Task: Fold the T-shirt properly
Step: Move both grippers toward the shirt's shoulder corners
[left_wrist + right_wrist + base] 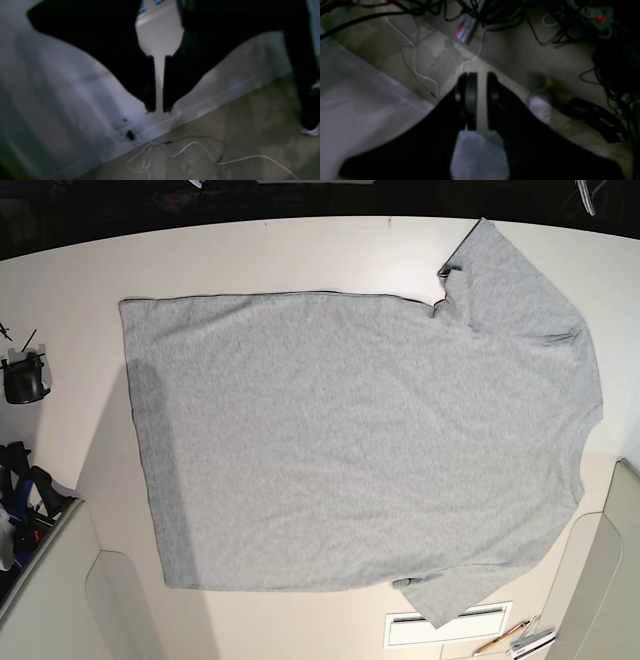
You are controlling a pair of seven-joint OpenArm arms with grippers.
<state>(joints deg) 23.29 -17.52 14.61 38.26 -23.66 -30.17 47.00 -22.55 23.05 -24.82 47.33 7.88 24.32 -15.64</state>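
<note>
In the left wrist view, the left gripper (159,110) hangs over the edge of the white surface (62,100), its two dark fingers (149,85) standing close together with a narrow slit of light between them and nothing in that slit. Beyond the edge lies a mottled floor (250,120) with a thin white cable (225,160) looping across it. A person's dark leg (300,62) and shoe show at the right. The picture is blurred.

In the right wrist view, the right gripper (479,75) also points past the surface's edge toward the floor. Its fingers (471,100) are nearly together, a thin gap between them, gripping nothing. Tangled black cables (545,30) lie across the top, and a power strip with a red light (600,18) sits at the upper right.

In the base view, the T-shirt (350,440) lies spread flat on the white surface (300,250), hem toward the left, neck and shoulders toward the right. One sleeve (500,275) points to the top, the other (440,600) to the bottom. Neither gripper touches it. A pencil (500,638) lies near the lower right edge.
</note>
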